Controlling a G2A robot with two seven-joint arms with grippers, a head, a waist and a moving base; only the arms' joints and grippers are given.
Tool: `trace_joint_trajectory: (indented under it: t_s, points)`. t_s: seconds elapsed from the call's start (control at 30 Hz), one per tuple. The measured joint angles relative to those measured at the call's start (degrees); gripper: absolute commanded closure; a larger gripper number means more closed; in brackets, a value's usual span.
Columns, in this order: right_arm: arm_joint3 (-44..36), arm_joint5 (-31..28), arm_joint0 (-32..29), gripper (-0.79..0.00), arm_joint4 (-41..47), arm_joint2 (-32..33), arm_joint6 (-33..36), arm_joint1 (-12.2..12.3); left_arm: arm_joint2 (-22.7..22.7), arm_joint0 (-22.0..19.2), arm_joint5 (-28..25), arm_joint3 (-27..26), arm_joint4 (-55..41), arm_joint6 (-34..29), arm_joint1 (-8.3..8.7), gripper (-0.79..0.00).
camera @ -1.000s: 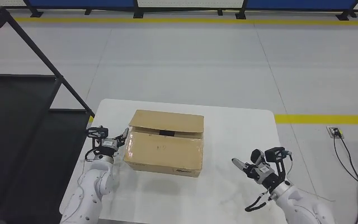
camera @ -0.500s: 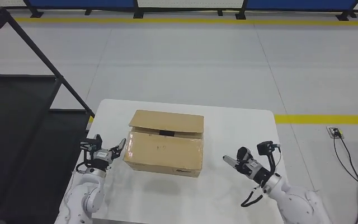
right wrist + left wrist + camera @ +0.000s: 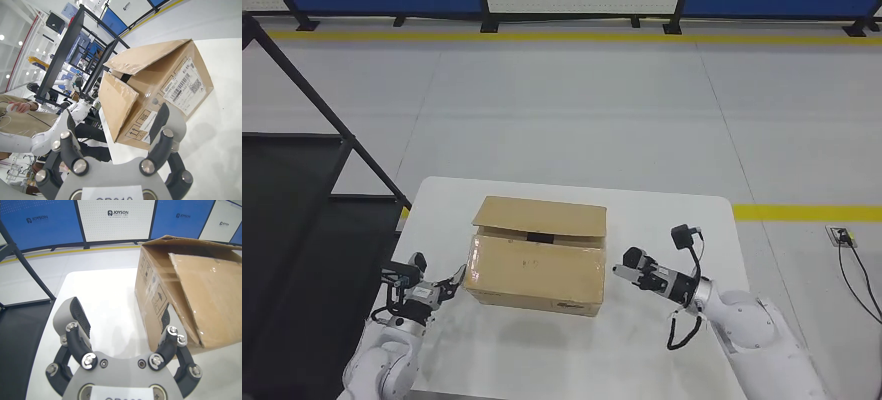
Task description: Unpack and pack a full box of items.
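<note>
My left gripper [image 3: 121, 308] and right gripper [image 3: 626, 266] were spread wide and empty, flanking the brown cardboard box [image 3: 537, 262] on the white table [image 3: 672, 225]. Its flaps lay nearly closed, so I judged unpacking not yet begun.

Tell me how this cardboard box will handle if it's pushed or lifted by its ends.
The cardboard box sits low and wide on the table, so a push would probably slide it, not tip it. Its top flaps are ajar and would likely flop. Glossy clear tape on the ends may be slippery.
</note>
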Motion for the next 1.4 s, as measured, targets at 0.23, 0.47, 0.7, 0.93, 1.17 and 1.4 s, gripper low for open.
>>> trace_joint_trajectory:
  t_s: [0.23,0.47,0.7,0.93,1.17,1.4]
  points:
    - [2.2,0.2,3.2,-0.785,0.7,-3.4,0.6,-0.4,-0.5,1.7,-1.1,-1.4,0.5,0.7,0.18,-0.785]
    - [4.3,-1.3,5.7,-0.785,5.4,-6.1,3.2,-0.8,-1.9,2.7,0.1,-1.8,-0.4,1.8,0.26,-0.785]
    - [3.5,-8.9,5.3,-0.785,16.4,-5.3,10.3,-0.2,-3.9,2.5,0.0,-1.9,-2.9,1.1,0.42,-0.785]
    - [-6.4,-9.4,2.2,-0.785,22.8,-6.6,19.9,2.8,-5.9,3.2,-3.1,-5.3,-5.4,0.9,0.71,-0.785]
    - [-12.5,-10.7,-1.9,-0.785,13.0,-10.5,18.4,7.7,-11.7,8.0,-20.5,-9.7,-8.6,1.8,2.19,-0.785]
    - [-10.8,-13.8,-2.3,-0.785,9.7,-13.7,15.3,10.4,-16.0,10.7,-35.8,-10.7,-5.6,-1.2,3.77,-0.785]
